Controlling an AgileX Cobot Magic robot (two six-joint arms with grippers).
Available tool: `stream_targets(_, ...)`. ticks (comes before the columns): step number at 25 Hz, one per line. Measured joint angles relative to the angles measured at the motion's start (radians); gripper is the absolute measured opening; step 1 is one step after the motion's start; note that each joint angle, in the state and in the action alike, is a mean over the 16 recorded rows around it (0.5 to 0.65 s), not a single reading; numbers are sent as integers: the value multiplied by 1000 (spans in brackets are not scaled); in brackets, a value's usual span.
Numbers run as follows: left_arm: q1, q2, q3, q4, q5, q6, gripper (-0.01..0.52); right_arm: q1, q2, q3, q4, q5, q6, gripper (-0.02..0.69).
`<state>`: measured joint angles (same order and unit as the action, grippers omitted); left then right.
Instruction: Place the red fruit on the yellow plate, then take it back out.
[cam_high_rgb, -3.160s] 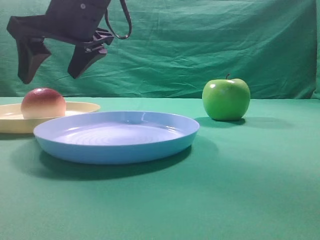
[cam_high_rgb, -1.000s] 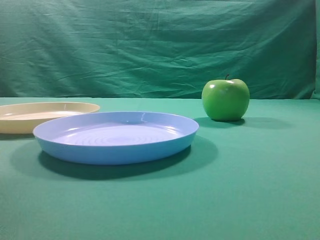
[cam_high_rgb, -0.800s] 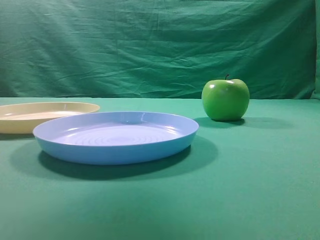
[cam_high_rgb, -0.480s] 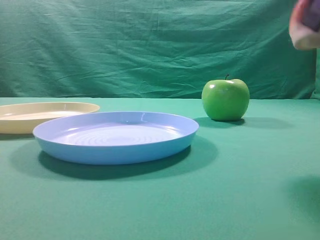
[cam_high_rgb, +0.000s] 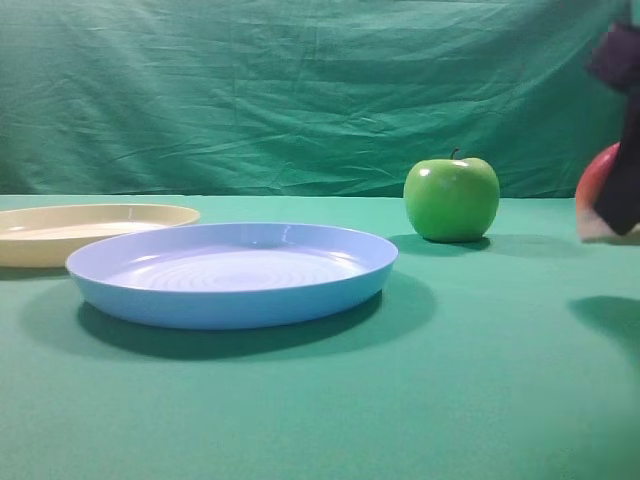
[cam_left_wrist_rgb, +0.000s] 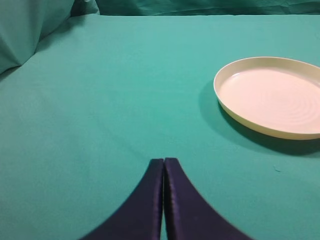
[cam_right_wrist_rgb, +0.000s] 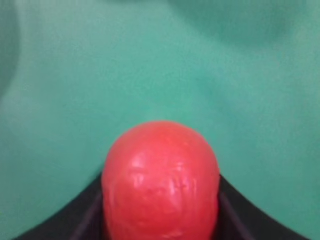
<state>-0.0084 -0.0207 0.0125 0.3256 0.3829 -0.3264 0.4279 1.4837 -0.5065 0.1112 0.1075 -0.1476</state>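
Note:
The red fruit (cam_high_rgb: 593, 186) hangs at the far right edge of the exterior view, a little above the green cloth, with its shadow below it. My right gripper (cam_high_rgb: 620, 190) is shut on it. In the right wrist view the red fruit (cam_right_wrist_rgb: 160, 160) fills the gap between the dark fingers (cam_right_wrist_rgb: 85, 220), which touch both its sides. The yellow plate (cam_high_rgb: 95, 222) lies empty at the far left. It also shows in the left wrist view as the yellow plate (cam_left_wrist_rgb: 235, 112), to the right of my left gripper (cam_left_wrist_rgb: 163, 161), which is shut and empty.
A light blue plate (cam_high_rgb: 235, 300) lies in the middle front. A shiny green apple (cam_high_rgb: 451, 198) stands behind it to the right, just left of the held fruit. A green cloth (cam_high_rgb: 320, 90) hangs as a backdrop.
The fruit has left the yellow plate. My right gripper came in at the upper right edge with the fruit and has since moved down to about the apple's height.

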Motion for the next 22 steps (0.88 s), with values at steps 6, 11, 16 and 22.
stream_targets(6, 0, 0, 0, 0, 0, 0, 0, -9, -50, -35, 0, 56, -1, 589)
stream_targets(11, 0, 0, 0, 0, 0, 0, 0, -17, -165, -108, 0, 187, 1, 657)
stream_targets(16, 0, 0, 0, 0, 0, 0, 0, -25, -319, -203, 0, 351, 9, 653)
stream_targets(22, 0, 0, 0, 0, 0, 0, 0, -27, -520, -291, 0, 498, 23, 529)
